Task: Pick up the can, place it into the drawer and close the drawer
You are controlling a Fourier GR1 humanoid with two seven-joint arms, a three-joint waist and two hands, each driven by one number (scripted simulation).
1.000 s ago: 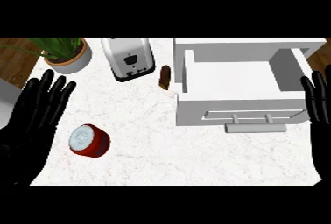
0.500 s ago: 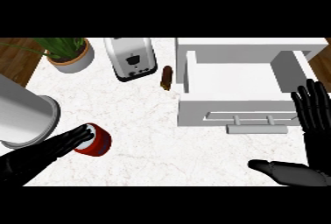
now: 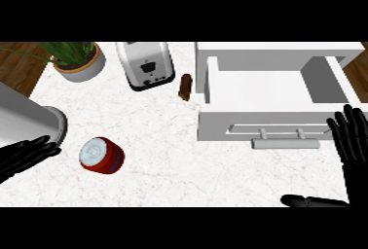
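Observation:
The red can (image 3: 101,154) with a silver lid stands upright on the white counter at the lower left. My left hand (image 3: 24,155) hangs just left of it, fingers straight and pointing at it, a small gap between them. The white drawer (image 3: 273,92) stands pulled open at the upper right, its inside bare, its handle (image 3: 285,143) facing me. My right hand (image 3: 352,141) is open at the right edge, fingers up, beside the drawer's front, thumb (image 3: 309,201) spread out low.
A silver toaster (image 3: 147,64) stands at the back centre, a potted plant (image 3: 78,61) to its left, a small brown bottle (image 3: 185,86) between toaster and drawer. A large grey cylinder fills the left edge.
My left hand has pulled back left off the can, which now shows whole. The right hand has shifted slightly right and down.

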